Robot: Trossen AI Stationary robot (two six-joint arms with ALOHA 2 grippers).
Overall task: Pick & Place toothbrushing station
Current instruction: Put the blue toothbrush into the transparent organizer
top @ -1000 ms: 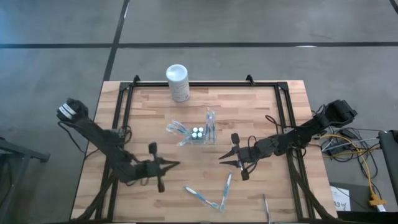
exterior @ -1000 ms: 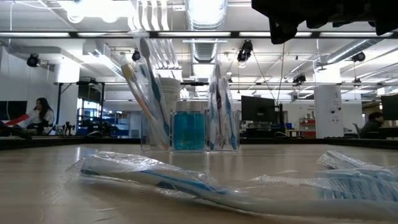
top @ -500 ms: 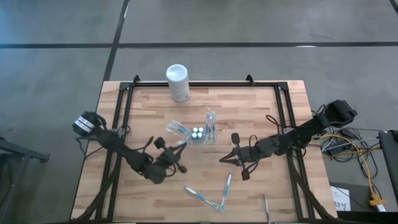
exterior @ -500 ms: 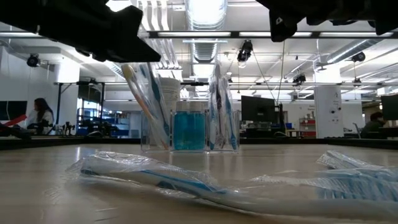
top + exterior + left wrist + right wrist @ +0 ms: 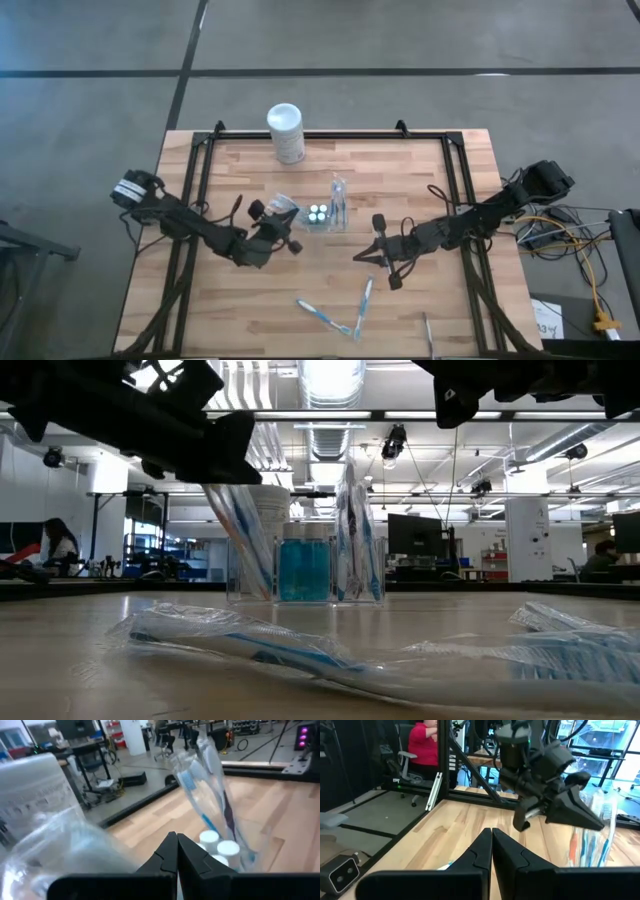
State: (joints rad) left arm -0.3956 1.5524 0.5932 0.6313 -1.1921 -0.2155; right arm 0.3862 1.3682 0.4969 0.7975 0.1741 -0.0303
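- Left gripper [image 5: 290, 232], jaws closed and empty, beside the toothbrushing station [image 5: 318, 214].
- Right gripper [image 5: 358, 257], jaws closed and empty, near a wrapped toothbrush [image 5: 365, 301].

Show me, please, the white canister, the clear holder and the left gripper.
white canister [image 5: 285, 131], high view, on its round lid.
clear holder [image 5: 322, 215], high view, on its middle by the white caps.
left gripper [image 5: 291, 233], high view, at its tip.

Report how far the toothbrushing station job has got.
Done: the clear toothbrushing station stands mid-table and already holds wrapped brushes. In hand: the left tool, shut and empty, sits right beside the station; no grip shows. The right tool waits, shut, to its other side. Left: several wrapped toothbrushes lie near the front edge.
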